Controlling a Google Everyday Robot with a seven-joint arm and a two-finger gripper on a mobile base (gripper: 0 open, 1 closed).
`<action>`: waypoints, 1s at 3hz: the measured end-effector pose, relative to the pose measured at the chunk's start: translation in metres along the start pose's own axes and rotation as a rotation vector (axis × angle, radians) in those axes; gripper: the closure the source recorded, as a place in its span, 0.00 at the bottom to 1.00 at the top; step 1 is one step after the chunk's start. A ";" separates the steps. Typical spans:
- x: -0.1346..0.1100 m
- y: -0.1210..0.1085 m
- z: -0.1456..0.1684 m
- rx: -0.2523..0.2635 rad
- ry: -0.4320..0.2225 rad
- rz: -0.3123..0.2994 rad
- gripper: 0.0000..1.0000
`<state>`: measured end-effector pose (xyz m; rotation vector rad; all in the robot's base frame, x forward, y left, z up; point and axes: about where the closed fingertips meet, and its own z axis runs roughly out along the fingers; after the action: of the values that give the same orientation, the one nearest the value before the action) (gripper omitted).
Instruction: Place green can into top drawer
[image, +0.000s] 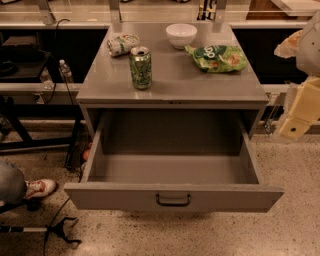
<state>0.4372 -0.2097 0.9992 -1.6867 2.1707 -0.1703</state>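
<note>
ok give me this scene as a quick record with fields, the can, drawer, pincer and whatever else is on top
green can: upright on the cabinet top, front left, not held
top drawer: pulled open, below the can
pincer: at the right edge of view, beside the cabinet, well away from the can
crushed can: on its side, behind the green can
bowl: white, back centre
chip bag: green, lying flat, back right
task state: can not yet in drawer
</note>
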 end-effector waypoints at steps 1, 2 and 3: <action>0.000 -0.001 0.000 0.003 -0.002 0.002 0.00; -0.004 -0.015 0.014 0.007 -0.058 0.060 0.00; -0.014 -0.038 0.043 -0.006 -0.155 0.170 0.00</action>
<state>0.4909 -0.2010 0.9750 -1.4578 2.1854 0.0126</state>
